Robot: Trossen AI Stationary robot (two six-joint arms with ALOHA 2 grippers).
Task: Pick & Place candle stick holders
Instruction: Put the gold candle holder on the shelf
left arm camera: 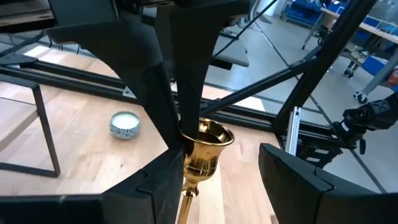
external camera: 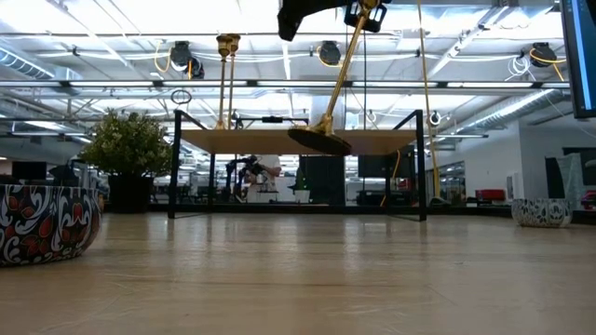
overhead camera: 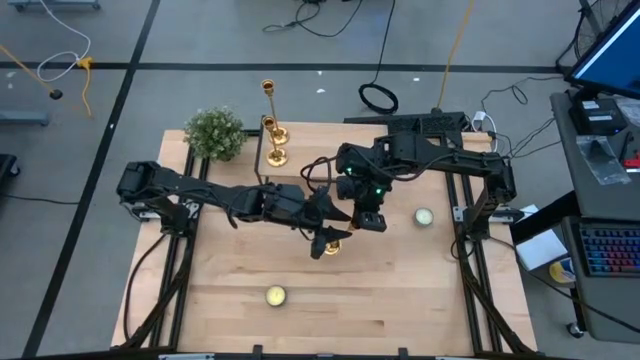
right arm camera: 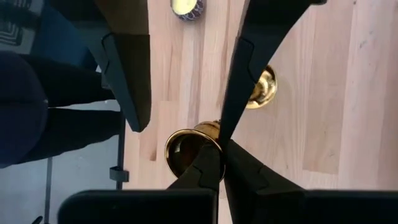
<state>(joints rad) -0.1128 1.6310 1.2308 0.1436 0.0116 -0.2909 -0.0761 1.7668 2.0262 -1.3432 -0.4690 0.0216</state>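
Note:
Two gold candlesticks [overhead camera: 272, 128] stand on their round bases at the table's far edge, also showing in the low view [external camera: 224, 79]. A third gold candlestick [external camera: 341, 73] hangs tilted over the table's middle. My right gripper [right arm camera: 222, 163] is shut on its top cup [right arm camera: 185, 149]. My left gripper [left arm camera: 230, 183] is open. Its two fingers stand on either side of the stem just below the cup [left arm camera: 202, 149]. One finger is close against the stem, and I cannot tell whether it touches. My right gripper pinches the rim of the candlestick's cup [right arm camera: 208, 132] between its two fingertips, coming from above and pointing down. The candlestick hangs tilted below the fingers. Its round base [external camera: 319, 140] is lifted clear of the table.
A green bushy plant [overhead camera: 215, 133] stands at the far left. A wooden shelf with black wire legs [overhead camera: 262, 165] is under the two candlesticks. Candles in tins sit near the front [overhead camera: 275, 295] and at the right [overhead camera: 424, 216]. Bare wood lies along the near edge.

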